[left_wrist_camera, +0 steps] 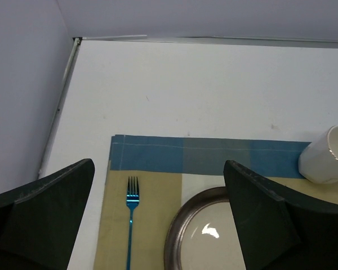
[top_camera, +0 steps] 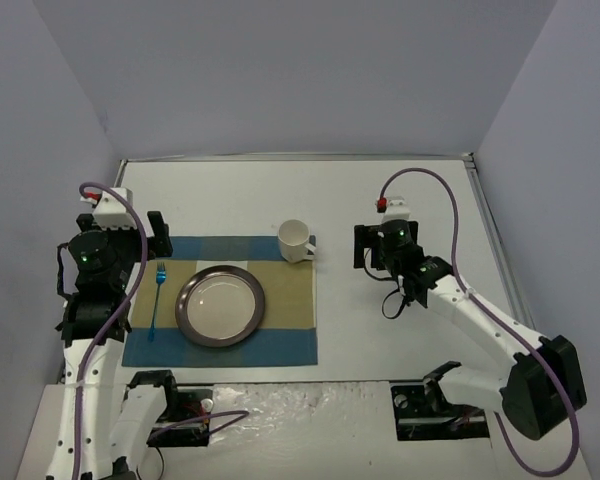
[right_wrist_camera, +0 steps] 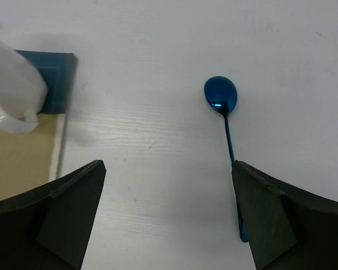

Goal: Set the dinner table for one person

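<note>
The white dinner table (top_camera: 400, 200) holds a blue-and-tan checked placemat (top_camera: 280, 335). On it lie a dark-rimmed plate (top_camera: 220, 305), a blue fork (top_camera: 158, 295) to its left and a white cup (top_camera: 295, 240) at the far right corner. My left gripper (top_camera: 158, 233) hovers by the mat's far left corner, open and empty; in the left wrist view (left_wrist_camera: 158, 225) the fork (left_wrist_camera: 132, 219) and plate (left_wrist_camera: 197, 239) show between its fingers. My right gripper (right_wrist_camera: 169, 219) is open and empty over bare table, with a blue spoon (right_wrist_camera: 227, 121) lying by its right finger (right_wrist_camera: 270, 225).
Grey walls enclose the table on the left, back and right. The table's raised edge (left_wrist_camera: 67, 79) runs along the left. The cup (right_wrist_camera: 11, 95) and the mat's corner (right_wrist_camera: 56, 79) sit to the left of my right gripper (top_camera: 365, 247). A cable loop (top_camera: 392, 303) hangs under the right arm.
</note>
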`<state>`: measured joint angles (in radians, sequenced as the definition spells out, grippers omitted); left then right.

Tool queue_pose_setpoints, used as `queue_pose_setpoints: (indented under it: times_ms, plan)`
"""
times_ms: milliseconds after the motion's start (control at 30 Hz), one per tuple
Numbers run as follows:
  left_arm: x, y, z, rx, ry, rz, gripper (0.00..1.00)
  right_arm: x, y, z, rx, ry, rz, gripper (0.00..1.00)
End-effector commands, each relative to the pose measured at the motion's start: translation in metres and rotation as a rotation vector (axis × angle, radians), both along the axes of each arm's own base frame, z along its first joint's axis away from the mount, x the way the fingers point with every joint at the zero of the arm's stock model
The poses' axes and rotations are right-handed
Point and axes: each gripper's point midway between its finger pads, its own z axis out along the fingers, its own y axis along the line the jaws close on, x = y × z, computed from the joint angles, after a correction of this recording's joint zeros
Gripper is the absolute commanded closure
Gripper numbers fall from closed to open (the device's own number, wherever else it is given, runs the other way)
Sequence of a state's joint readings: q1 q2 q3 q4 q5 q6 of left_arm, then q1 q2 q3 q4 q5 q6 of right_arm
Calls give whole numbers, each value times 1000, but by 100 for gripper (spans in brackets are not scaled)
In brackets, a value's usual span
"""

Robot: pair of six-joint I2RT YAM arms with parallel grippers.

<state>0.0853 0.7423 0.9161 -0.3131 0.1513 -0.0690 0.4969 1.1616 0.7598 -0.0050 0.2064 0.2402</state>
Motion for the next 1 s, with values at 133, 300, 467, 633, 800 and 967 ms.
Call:
queue_pose_setpoints:
  times_ms: [133,300,467,633,800,967]
  plan:
    - [-4,-24,-25,-106,87,7,3,44,-40,-30,-279,49,-203,16]
    - [-8,-24,-40,-84,148,6,3,54,-60,-61,-433,123,-251,23]
    - [-12,-25,-46,-63,164,0,3,63,-73,-78,-574,160,-287,29]
    - [-13,-22,-47,-55,173,18,3,70,-78,-84,-652,174,-294,33]
    - [-13,-22,-50,-53,180,13,3,76,-78,-93,-697,182,-280,37]
    - [-12,-23,-52,-51,186,13,3,80,-78,-99,-742,194,-246,43]
